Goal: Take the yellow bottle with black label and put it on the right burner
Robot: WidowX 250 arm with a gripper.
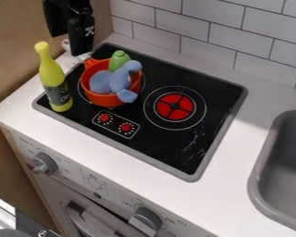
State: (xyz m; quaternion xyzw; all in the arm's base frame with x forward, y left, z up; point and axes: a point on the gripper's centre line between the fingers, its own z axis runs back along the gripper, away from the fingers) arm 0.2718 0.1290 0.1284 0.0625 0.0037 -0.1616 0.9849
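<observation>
Yellow bottle [52, 76] upright at the cooktop [211, 157]'s front-left corner. Gripper [70, 41] up by its back-left corner, can't tell if open. Bottle's probably light, stiff, slick plastic; I'd grip mid-body.

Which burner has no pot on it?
The right burner, with its red centre uncovered; the left burner has the orange pot over it.

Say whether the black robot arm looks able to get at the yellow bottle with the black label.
Probably yes: the black tool hangs near the bottle, which stands upright with its neck uncovered, though the round orange pot could crowd one side.
</observation>
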